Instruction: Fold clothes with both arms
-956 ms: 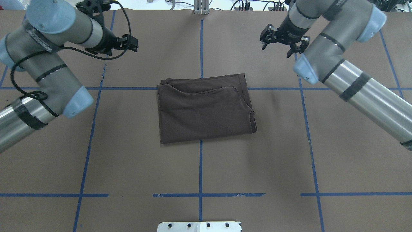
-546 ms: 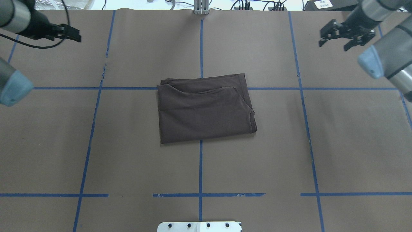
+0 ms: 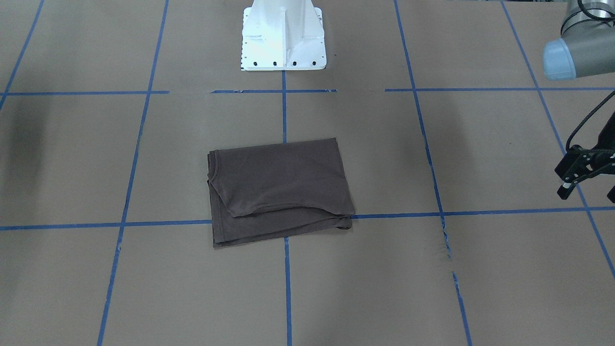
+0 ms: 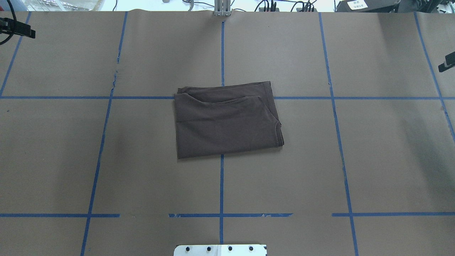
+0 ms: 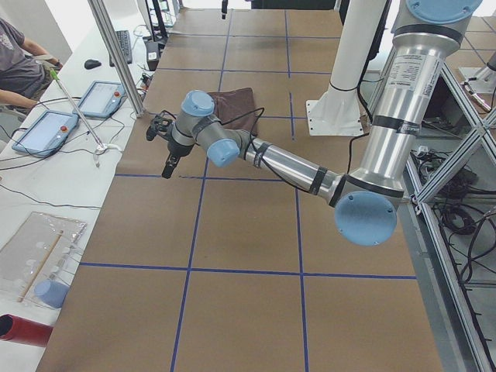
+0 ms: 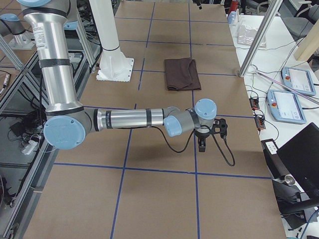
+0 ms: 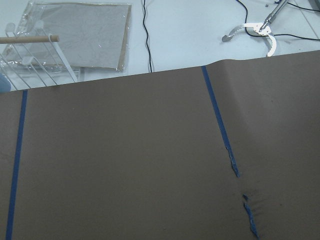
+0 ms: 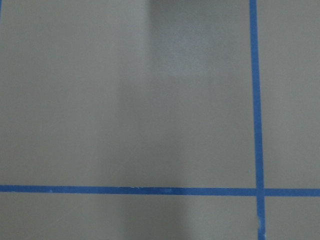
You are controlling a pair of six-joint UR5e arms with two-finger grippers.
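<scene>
The clothes are one dark brown T-shirt (image 4: 227,121), folded into a flat rectangle at the table's middle; the front-facing view (image 3: 278,192) also shows it. Neither gripper touches it. My left gripper (image 3: 588,191) hangs far out at the table's left end with its fingers apart and nothing between them; the overhead view shows only one finger (image 4: 19,30). In that view the right gripper is a black sliver (image 4: 448,63) at the right edge. The exterior right view shows it (image 6: 209,137) above bare paper, with its fingers apart. Both wrist views show bare paper.
The white pedestal base (image 3: 283,38) stands at the robot's side of the table. Blue tape lines (image 4: 221,177) grid the brown paper, which has a small tear (image 4: 114,76). A person (image 5: 19,54) sits beside tablets (image 5: 101,99) past the far edge.
Both arms have swung outward, away from the shirt's far corners, to the left and right edges of the overhead view. The shirt has not moved.
</scene>
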